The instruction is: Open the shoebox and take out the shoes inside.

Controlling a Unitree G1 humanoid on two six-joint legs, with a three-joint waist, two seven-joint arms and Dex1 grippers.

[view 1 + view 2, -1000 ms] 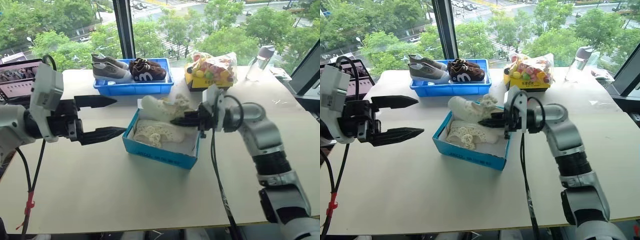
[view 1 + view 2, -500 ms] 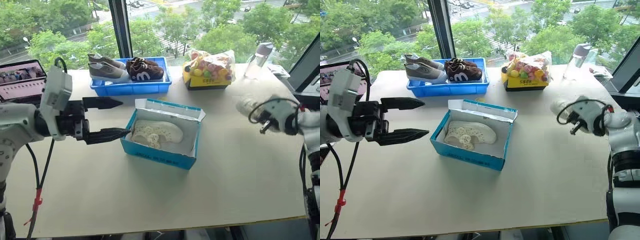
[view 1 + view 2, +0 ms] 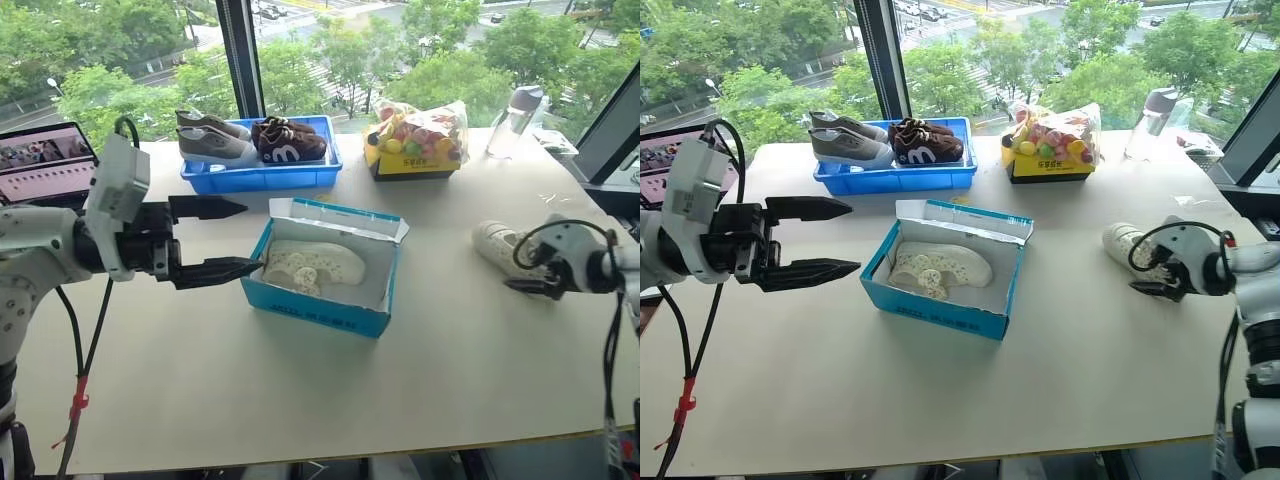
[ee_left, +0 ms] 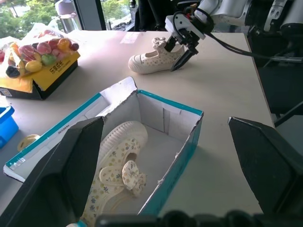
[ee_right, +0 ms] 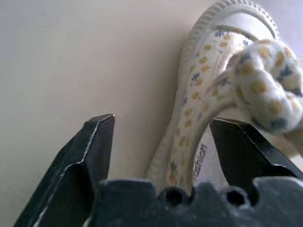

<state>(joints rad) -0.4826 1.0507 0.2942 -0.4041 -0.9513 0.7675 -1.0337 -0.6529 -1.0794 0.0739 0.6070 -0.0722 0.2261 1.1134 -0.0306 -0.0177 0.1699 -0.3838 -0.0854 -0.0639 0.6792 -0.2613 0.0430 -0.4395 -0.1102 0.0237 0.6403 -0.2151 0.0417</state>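
Shoebox (image 3: 943, 277) sits open mid-table, one shoe (image 3: 936, 268) inside. Second shoe (image 4: 154, 60) is out, upright on the table at the box's 3 o'clock, well apart. Right gripper (image 4: 179, 51) is at its heel, fingers spread, one either side of the shoe's side wall, not clamping. Left gripper (image 3: 818, 238) hovers at the box's 9 o'clock, fingers wide apart, empty, lower tip just beside the box corner.

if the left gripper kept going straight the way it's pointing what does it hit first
Probably not the open shoebox; the left gripper points slightly down and would pass over it with its fingers open. Height is hard to judge.
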